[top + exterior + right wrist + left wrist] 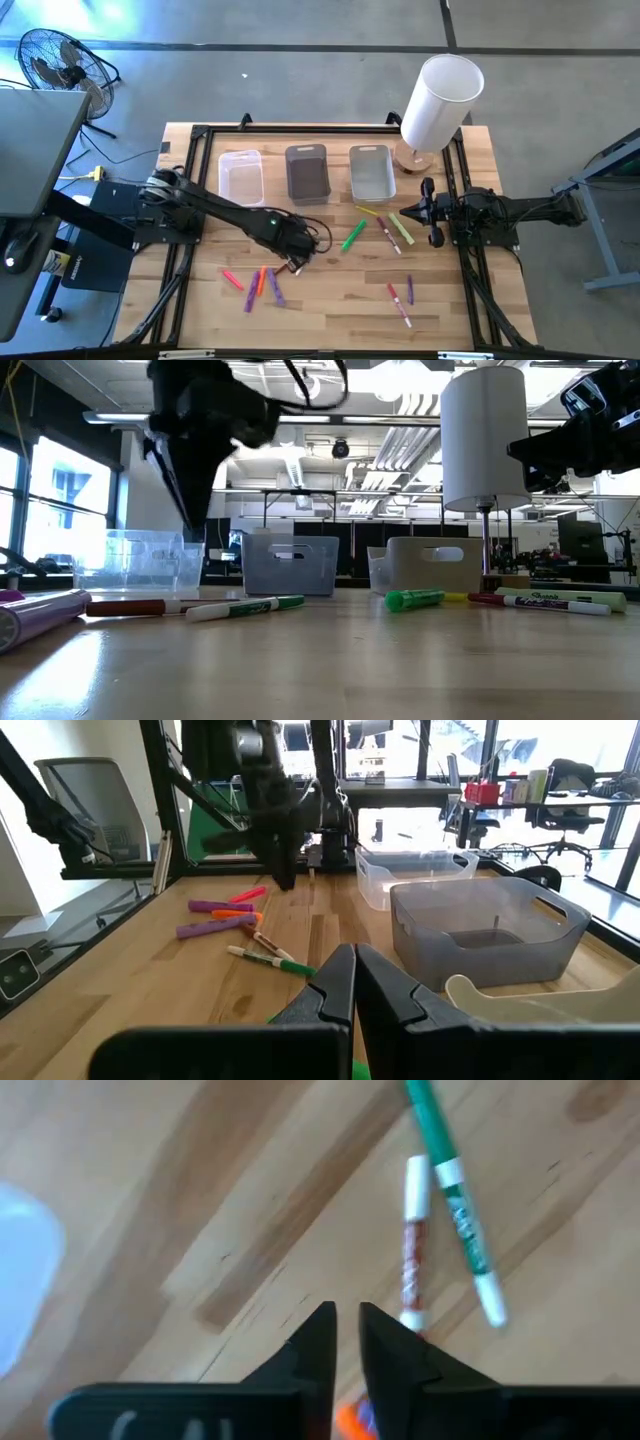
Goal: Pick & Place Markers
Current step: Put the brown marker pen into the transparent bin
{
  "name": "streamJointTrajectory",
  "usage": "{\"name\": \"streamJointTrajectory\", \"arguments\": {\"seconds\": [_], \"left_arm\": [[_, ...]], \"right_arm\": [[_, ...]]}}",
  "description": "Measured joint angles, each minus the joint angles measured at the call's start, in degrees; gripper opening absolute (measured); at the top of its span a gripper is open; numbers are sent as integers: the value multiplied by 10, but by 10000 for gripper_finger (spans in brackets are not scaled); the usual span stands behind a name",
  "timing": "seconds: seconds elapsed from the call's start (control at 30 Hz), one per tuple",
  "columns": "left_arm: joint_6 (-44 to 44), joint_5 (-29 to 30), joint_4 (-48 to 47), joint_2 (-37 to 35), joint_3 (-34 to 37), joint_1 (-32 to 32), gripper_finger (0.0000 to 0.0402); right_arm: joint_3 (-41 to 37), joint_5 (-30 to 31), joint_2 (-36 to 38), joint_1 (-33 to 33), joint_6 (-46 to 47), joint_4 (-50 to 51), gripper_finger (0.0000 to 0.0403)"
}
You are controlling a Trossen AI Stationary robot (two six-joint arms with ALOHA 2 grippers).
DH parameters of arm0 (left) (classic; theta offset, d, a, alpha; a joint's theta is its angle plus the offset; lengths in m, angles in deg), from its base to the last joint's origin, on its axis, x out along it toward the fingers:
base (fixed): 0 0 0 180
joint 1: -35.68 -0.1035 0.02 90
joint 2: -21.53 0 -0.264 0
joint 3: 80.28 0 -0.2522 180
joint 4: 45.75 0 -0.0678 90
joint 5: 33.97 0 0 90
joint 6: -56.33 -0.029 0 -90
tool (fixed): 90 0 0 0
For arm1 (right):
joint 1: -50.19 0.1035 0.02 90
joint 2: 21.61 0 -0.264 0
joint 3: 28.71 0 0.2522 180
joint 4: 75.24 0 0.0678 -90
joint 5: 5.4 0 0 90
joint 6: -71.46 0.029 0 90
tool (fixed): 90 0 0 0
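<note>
Your left gripper [293,264] hangs above the wood table [330,300] near its middle, fingers [318,1342] parted by a narrow slit with nothing between them. Directly ahead of those fingers, the left wrist view shows a red-and-white marker [413,1245] lying on the boards beside a green-and-white marker [455,1200], the two close but apart. Just beside the gripper, toward the near edge, you have a cluster of red, orange and purple markers [258,284]. Your right gripper [431,213] waits at the right side of the table with its fingers [335,982] pressed together and empty. Near it lie a green marker [353,236], a yellow-green marker [401,228] and others, with two more [401,298] closer to the front edge. Three bins [306,172] stand in a row at the back, beside a white cylinder [440,100]. All markers rest on the table, none in a bin.
</note>
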Motion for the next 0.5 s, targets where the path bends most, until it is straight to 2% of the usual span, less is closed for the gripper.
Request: {"name": "streamJointTrajectory", "arguments": {"seconds": [0.23, 0.5], "left_arm": [[-50, -38, 16, 47, 3, 0, 102], [-73, -59, 56, 68, 2, 0, 111]], "right_arm": [[0, 0, 0, 0, 0, 1, 0], [0, 0, -5, 0, 0, 2, 0]]}}
